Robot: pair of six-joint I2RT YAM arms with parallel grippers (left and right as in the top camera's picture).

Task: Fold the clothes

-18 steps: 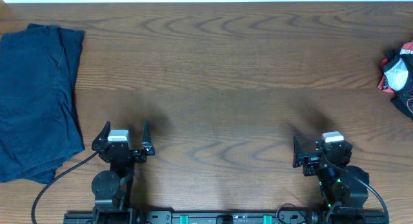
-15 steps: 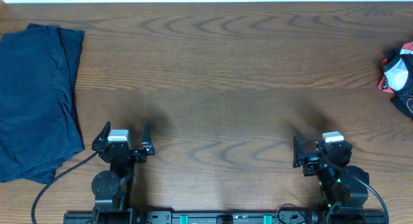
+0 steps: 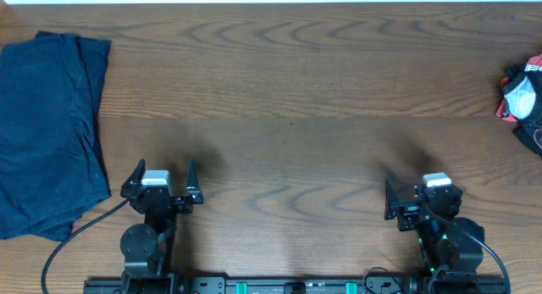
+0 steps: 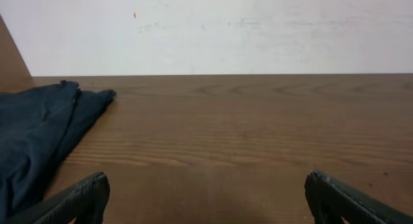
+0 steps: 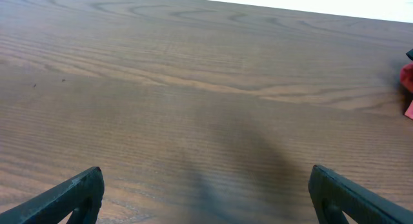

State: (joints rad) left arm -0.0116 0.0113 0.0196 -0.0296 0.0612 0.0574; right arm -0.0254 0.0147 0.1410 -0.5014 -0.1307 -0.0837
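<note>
Overhead, clothes [image 3: 47,133] at left, red-black bundle [image 3: 523,95] right

left arm [image 3: 140,239] and right arm [image 3: 453,243] tucked low, jaws on both wide apart

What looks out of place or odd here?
A crumpled red, black and white item at the far right edge stands out, unlike the navy clothes at far left. Nothing looks spilled or damaged.

- Wooden table [image 3: 288,91]: brown grain, spreading ahead of the left jaws and right jaws.
- Red, black and white item [image 3: 523,95]: well ahead, to the right of the right jaws.
</note>
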